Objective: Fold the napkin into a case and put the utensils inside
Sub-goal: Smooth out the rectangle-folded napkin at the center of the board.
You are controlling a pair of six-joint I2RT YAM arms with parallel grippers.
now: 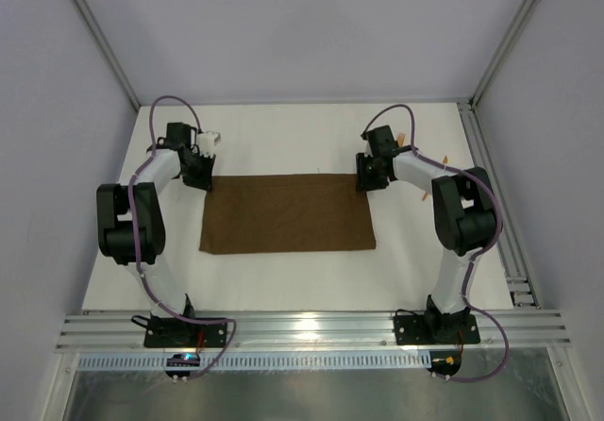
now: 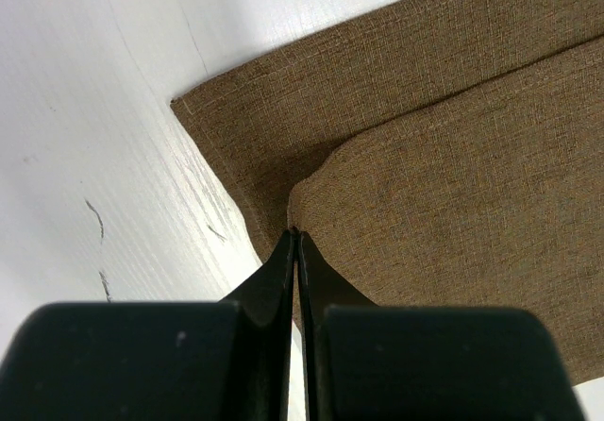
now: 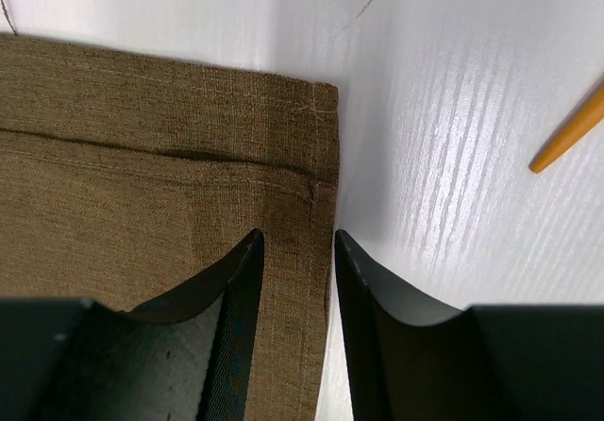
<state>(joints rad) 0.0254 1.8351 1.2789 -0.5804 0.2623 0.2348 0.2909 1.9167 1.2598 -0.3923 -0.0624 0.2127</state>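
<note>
The dark brown napkin [image 1: 288, 213] lies on the white table as a wide rectangle, folded over with two layers showing. My left gripper [image 1: 200, 183] sits at its far left corner. In the left wrist view that gripper [image 2: 294, 232] is shut, pinching the upper layer's corner of the napkin [image 2: 453, 157]. My right gripper [image 1: 366, 183] is at the far right corner. There it [image 3: 297, 237] stands open, its fingers astride the right edge of the napkin [image 3: 142, 157]. At least two orange utensils lie on the table to the right, partly hidden by my right arm.
An aluminium rail [image 1: 491, 185] runs along the table's right side, and a slotted rail [image 1: 311, 327] crosses the near edge between the arm bases. Grey enclosure walls stand at the back and sides. Bits of orange [image 1: 422, 194] peek out beside the right arm.
</note>
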